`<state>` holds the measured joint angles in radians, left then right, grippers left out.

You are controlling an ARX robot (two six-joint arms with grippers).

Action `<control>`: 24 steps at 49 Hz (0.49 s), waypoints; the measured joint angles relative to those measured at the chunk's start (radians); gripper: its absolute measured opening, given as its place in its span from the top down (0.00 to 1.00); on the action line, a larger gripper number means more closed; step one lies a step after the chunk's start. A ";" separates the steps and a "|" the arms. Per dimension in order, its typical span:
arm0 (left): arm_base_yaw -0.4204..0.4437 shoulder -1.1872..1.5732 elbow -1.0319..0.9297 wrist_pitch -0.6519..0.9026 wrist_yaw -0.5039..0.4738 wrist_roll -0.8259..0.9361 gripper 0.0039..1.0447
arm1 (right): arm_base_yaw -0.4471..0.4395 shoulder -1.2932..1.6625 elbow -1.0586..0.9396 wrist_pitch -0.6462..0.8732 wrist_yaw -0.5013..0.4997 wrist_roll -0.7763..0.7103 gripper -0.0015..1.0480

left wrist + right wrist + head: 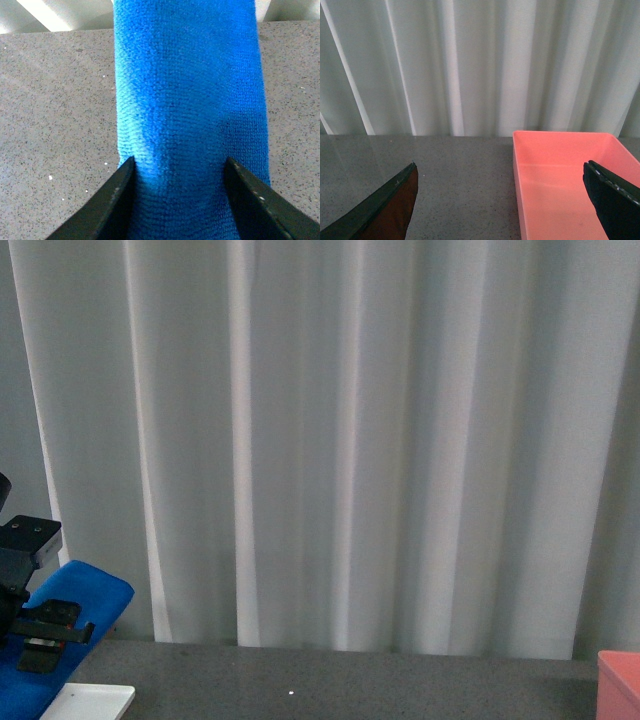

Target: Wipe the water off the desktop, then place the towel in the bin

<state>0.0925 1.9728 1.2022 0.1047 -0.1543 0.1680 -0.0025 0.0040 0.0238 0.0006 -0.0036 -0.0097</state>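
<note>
My left gripper [180,167] is shut on the bright blue fuzzy towel [190,110], which hangs from the jaws over the dark grey speckled desktop [55,100]. In the front view the towel [85,592] and the left gripper [40,635] show at the far left edge, raised above the desktop [330,685]. My right gripper [501,182] is open and empty, with its jaws wide apart over the desktop [460,175] and the near edge of the salmon-pink bin [560,175]. The bin's corner [620,685] shows at the far right of the front view.
A flat white tray [90,702] lies at the desktop's front left, below the left gripper. A pale pleated curtain [350,440] hangs behind the desktop. The bin's inside shows nothing in it in the right wrist view.
</note>
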 joint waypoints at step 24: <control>-0.003 -0.070 -0.056 0.006 0.092 -0.018 0.96 | 0.000 0.000 0.000 0.000 0.000 0.000 0.07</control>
<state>0.0898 1.9030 1.1461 0.1108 -0.0620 0.1505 -0.0025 0.0040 0.0238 0.0006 -0.0036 -0.0097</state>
